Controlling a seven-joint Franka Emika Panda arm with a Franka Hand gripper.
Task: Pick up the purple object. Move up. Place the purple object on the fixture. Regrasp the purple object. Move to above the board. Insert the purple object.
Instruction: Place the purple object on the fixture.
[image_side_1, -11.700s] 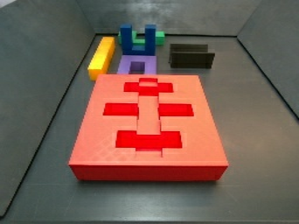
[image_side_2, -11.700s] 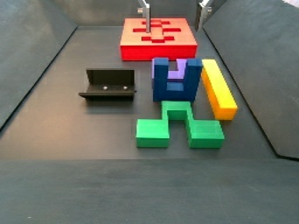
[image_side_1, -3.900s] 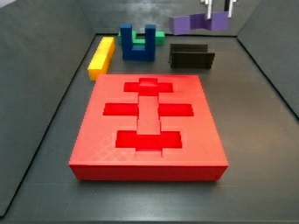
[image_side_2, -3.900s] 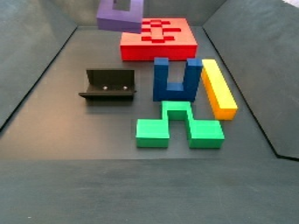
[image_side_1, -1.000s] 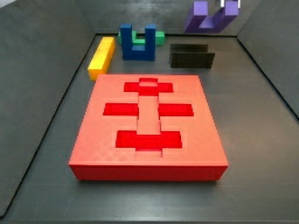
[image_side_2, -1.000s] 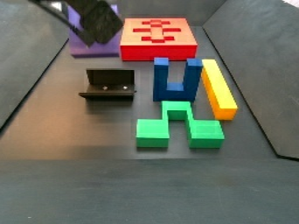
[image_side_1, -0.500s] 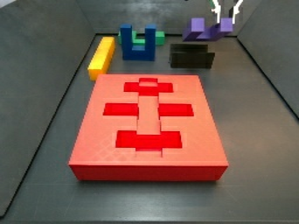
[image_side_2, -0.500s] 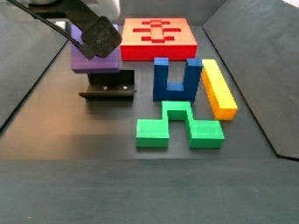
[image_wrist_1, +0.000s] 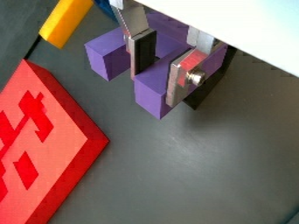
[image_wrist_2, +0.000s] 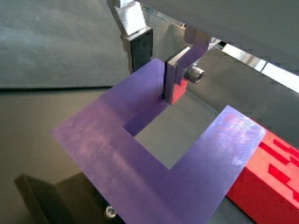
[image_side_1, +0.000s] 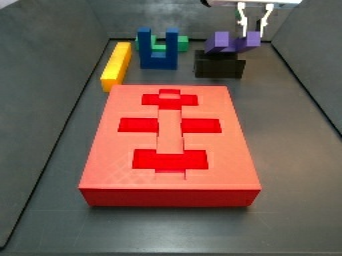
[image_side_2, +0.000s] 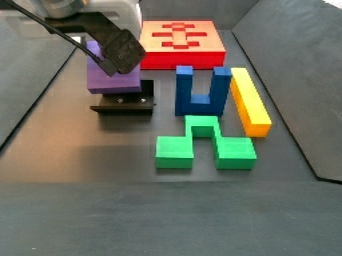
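Over the fixture (image_side_1: 221, 67) in a side view, the gripper (image_side_1: 253, 35) lowers the purple object (image_side_1: 230, 42) for placement, while a wrist view shows fingers (image_wrist_1: 142, 51) clamped on one prong, release and regrasp likely next.

Fixture (image_wrist_1: 212, 77) mostly hidden behind purple object (image_wrist_1: 146, 66); hand (image_side_2: 118, 48) hides purple object's upper part.
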